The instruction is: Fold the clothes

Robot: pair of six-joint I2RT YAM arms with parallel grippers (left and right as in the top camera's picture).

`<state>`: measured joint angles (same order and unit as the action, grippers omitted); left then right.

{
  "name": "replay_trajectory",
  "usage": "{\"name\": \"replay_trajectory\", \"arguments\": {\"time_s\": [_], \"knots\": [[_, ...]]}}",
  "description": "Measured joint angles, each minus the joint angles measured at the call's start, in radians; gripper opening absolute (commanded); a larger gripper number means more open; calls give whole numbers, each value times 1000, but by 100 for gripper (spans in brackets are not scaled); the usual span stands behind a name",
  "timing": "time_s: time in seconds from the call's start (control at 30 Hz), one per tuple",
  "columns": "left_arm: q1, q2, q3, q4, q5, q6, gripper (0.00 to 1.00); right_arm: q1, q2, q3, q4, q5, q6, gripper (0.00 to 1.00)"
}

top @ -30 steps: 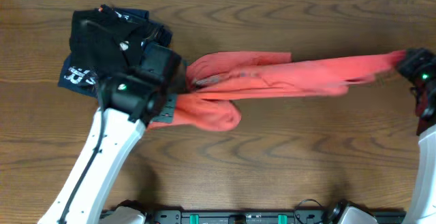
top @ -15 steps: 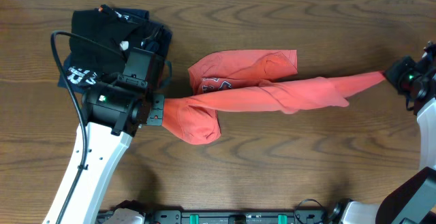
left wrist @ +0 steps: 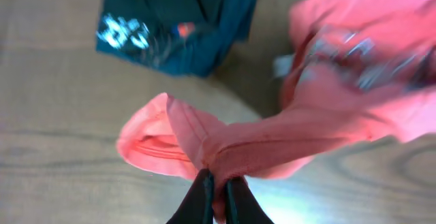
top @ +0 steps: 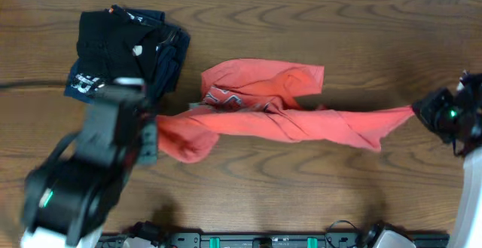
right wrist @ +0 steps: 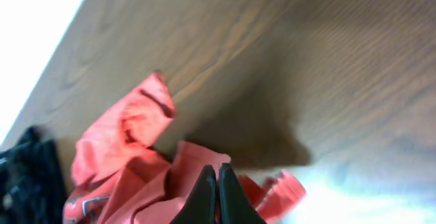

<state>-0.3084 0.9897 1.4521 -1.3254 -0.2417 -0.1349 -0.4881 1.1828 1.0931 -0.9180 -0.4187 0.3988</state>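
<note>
The coral-red T-shirt (top: 279, 116) is stretched in the air across the middle of the table, bunched into a long band, with white lettering showing near its upper left part. My left gripper (top: 156, 139) is shut on the shirt's left end (left wrist: 225, 156). My right gripper (top: 416, 112) is shut on the shirt's right end (right wrist: 197, 173). Both ends are lifted off the wood; part of the shirt sags behind the band.
A folded black garment (top: 117, 41) lies on a folded navy garment with white lettering (top: 86, 82) at the table's back left, close to my left arm. The navy one also shows in the left wrist view (left wrist: 177, 26). The table's far edge runs along the top.
The right gripper has moved toward the front edge with the shirt. The left arm has risen toward the camera and the band now hangs lower and straighter.
</note>
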Motion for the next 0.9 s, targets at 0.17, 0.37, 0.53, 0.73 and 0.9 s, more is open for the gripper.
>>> {"name": "replay_trajectory", "arguments": {"time_s": [0.17, 0.37, 0.53, 0.73, 0.9], "knots": [[0, -64, 13, 32, -2, 0, 6, 0, -77, 0, -10, 18, 36, 1], [1, 85, 16, 86, 3, 0, 6, 0, 101, 0, 164, 54, 113, 13], [1, 307, 14, 102, 3, 6, 6, -6, 350, 1, 371, 76, 112, 43], [1, 423, 13, 92, 13, 8, 6, -2, 440, -2, 283, -37, -34, 42], [1, 415, 13, 124, 26, 11, 6, 152, 401, -1, 92, -80, -151, 38]]}}
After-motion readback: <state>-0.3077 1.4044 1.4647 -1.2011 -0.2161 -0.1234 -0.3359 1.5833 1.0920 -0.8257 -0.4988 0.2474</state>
